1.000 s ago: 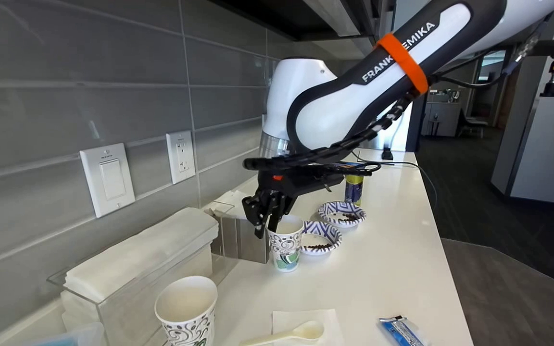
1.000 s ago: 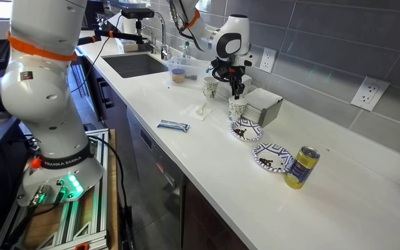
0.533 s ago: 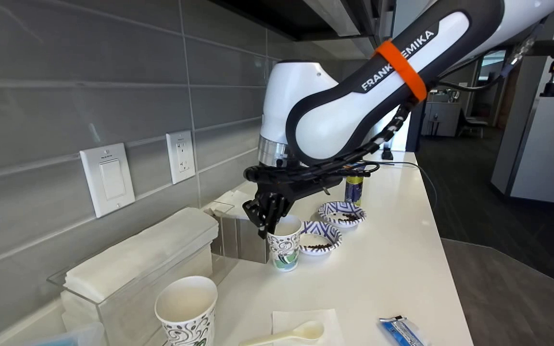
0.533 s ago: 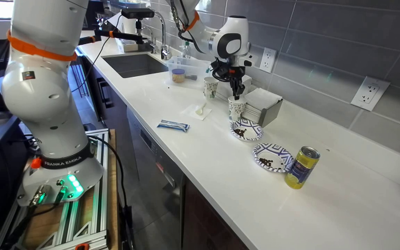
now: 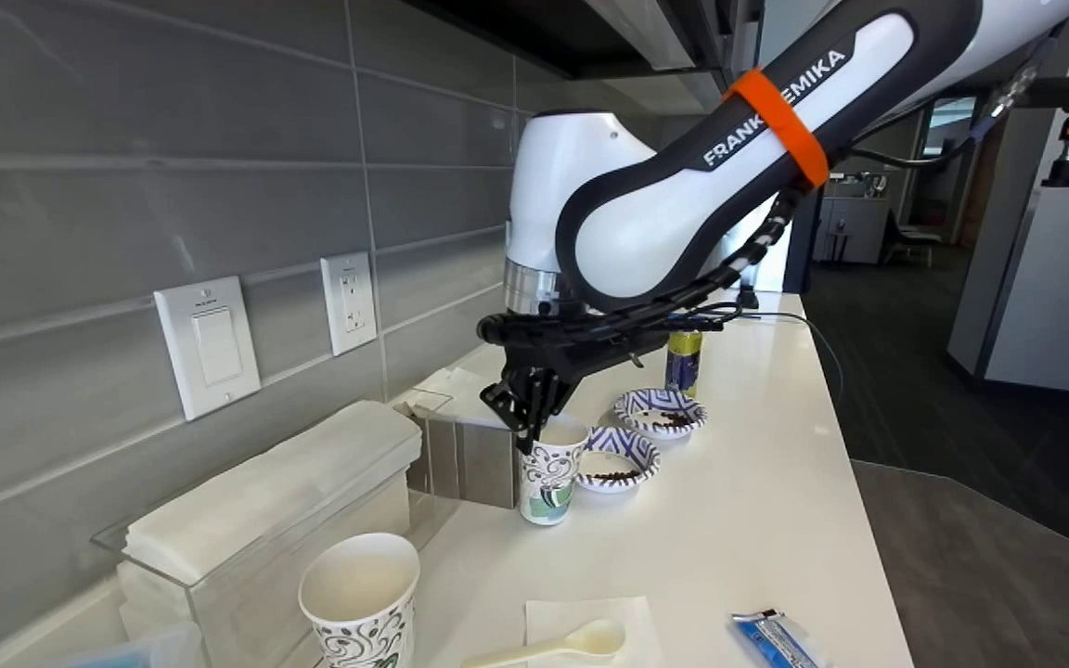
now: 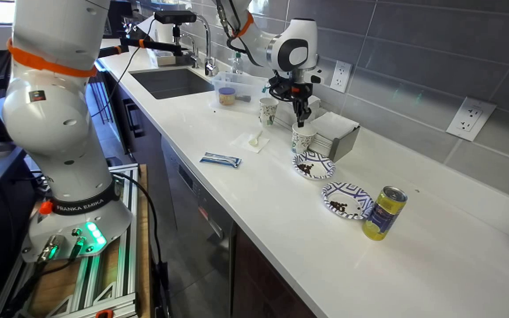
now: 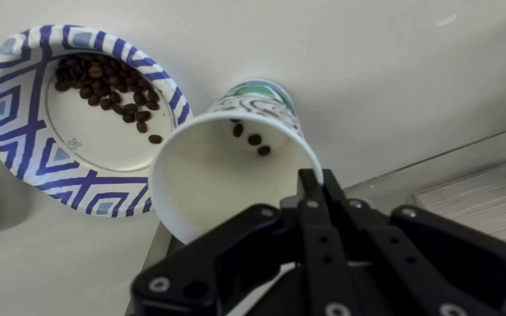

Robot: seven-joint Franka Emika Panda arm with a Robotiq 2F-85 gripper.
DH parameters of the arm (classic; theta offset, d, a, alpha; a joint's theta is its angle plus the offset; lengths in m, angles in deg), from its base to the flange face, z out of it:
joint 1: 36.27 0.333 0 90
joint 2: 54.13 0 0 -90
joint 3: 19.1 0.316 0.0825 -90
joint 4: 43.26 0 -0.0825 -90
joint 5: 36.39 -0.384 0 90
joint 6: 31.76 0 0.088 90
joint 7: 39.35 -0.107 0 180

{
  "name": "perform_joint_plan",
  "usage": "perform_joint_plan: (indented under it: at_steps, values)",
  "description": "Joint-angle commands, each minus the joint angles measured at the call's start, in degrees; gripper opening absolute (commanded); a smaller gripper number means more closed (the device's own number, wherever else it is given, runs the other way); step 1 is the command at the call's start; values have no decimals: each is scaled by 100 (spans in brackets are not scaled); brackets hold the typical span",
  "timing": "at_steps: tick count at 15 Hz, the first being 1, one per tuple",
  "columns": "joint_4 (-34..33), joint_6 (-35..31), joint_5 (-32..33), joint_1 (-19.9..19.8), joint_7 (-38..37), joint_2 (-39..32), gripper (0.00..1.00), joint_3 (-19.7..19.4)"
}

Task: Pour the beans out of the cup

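Observation:
The cup (image 5: 548, 487), white paper with a blue-green pattern, is close beside a blue-patterned bowl (image 5: 620, 445) in both exterior views (image 6: 301, 141). It leans slightly toward the bowls. In the wrist view I look into the cup (image 7: 218, 180); several dark beans lie at its bottom. My gripper (image 7: 316, 177) is shut on the cup's rim, one finger inside and one outside; it also shows in both exterior views (image 5: 527, 443) (image 6: 300, 123). I cannot tell whether the cup's base touches the counter. The bowl (image 7: 11, 145) holds several beans.
A second patterned bowl (image 6: 347, 190) with beans stands by a yellow can (image 6: 385, 214). A napkin box (image 6: 336, 128) is right behind the cup. Another patterned paper cup (image 5: 363, 594), a spoon (image 5: 590, 640) on a napkin and a blue packet (image 6: 220, 160) lie around.
The fingers were apart, astride the cup's rim, and have closed on it. The cup's rim has shifted slightly toward the bowls, so the cup leans a little more. The bowls have not moved.

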State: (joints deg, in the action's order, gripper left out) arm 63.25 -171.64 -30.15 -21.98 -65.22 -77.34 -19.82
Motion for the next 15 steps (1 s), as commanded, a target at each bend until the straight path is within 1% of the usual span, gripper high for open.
perform_joint_plan:
  at_steps: [1, 4, 6, 8, 11, 12, 13, 15]
  values:
    - [264, 325, -24, -15, -260, 392, 0, -12]
    - [474, 438, -388, -213, -86, 712, 1, 119]
    - [658, 393, -862, -424, 247, 934, 1, 258]
    - [879, 253, -1687, -751, 1052, 1159, 1, 458]
    - [1039, 276, -2904, -1201, 2298, 1375, 1, 580]
    - [1016, 380, -3308, -1324, 2766, 1404, 1, 610]
    - [973, 502, -3657, -1620, 3204, 1405, 1, 839]
    - [792, 835, -4388, -1973, 4110, 1292, 1, 948]
